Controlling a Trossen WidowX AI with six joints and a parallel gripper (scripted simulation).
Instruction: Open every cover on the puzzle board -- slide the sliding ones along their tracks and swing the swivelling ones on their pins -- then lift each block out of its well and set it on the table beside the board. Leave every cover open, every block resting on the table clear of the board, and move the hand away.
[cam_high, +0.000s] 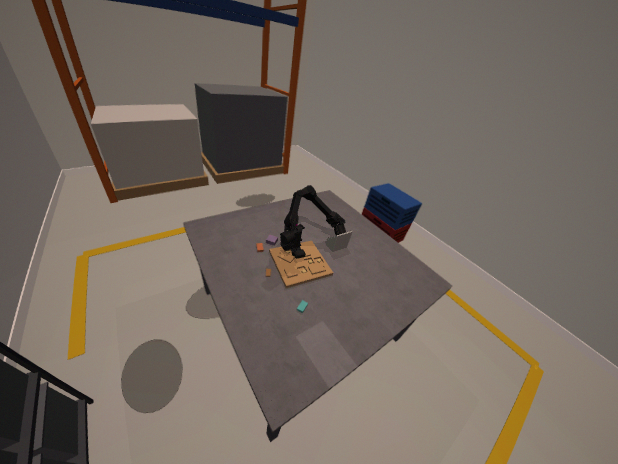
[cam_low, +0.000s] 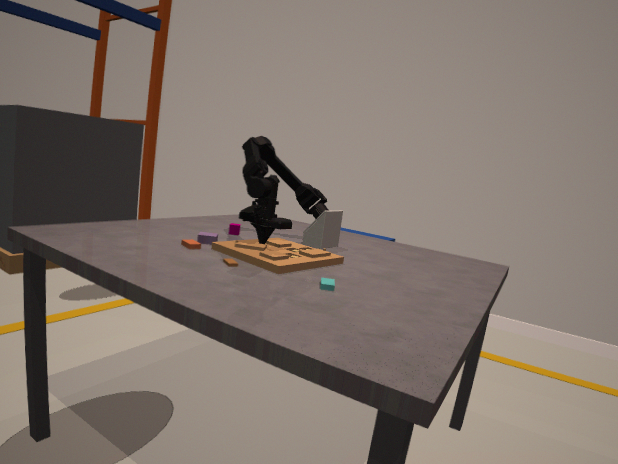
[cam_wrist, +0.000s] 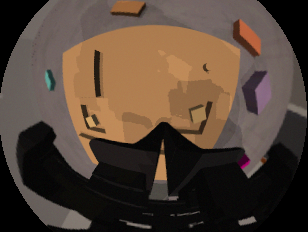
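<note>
Probably opening a cover: gripper (cam_high: 299, 254) (cam_low: 264, 242) (cam_wrist: 163, 124) fingers closed together, nothing between, tips low over the puzzle board (cam_high: 295, 279) (cam_low: 280, 268) (cam_wrist: 135, 55). Best push sideways with the closed tips against the cover's edge, follow its track or pin arc, stay shallow so the tips don't dig in. Orange block (cam_high: 260, 247) (cam_low: 191, 244) (cam_wrist: 247, 38) and purple block (cam_high: 271, 240) (cam_low: 207, 238) (cam_wrist: 257, 93) lie beside the board; teal block (cam_high: 302, 306) (cam_low: 327, 284) (cam_wrist: 50, 80) farther off, on the table (cam_high: 380, 295) (cam_low: 400, 310).
</note>
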